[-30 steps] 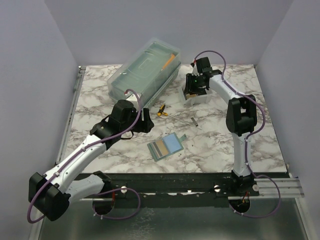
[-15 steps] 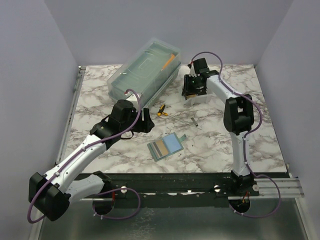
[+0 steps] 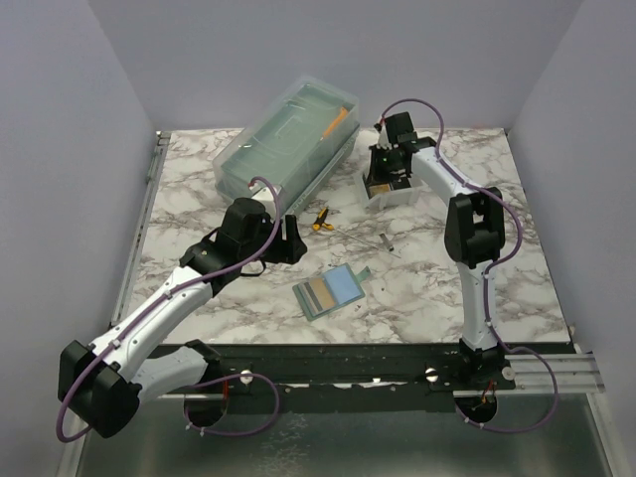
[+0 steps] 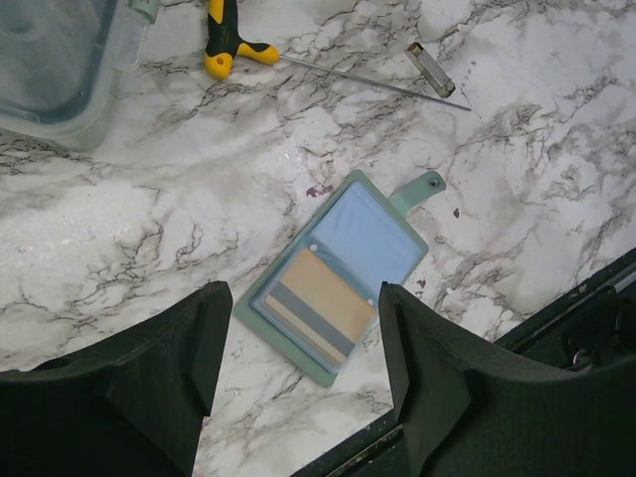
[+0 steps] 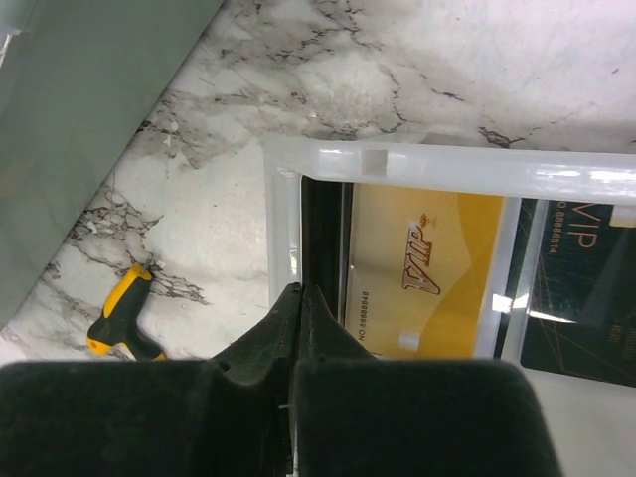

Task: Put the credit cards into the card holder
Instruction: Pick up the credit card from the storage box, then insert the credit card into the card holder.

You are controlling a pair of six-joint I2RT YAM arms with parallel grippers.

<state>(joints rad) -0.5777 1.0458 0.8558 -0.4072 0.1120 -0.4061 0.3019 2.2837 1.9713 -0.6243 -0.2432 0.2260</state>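
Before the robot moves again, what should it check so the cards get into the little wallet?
1. Grey-green bifold card holder lies open and flat on the table: ok.
2. Left tool open and empty: ok.
3. Gold-yellow VIP card and black VIP card lie in the white plastic tray: ok.
4. Right tool open to take a card: not ok, it is shut at the tray's left wall.
5. Right tool pinching anything: cannot tell.
6. Yellow-handled screwdriver lies apart from the holder: ok.
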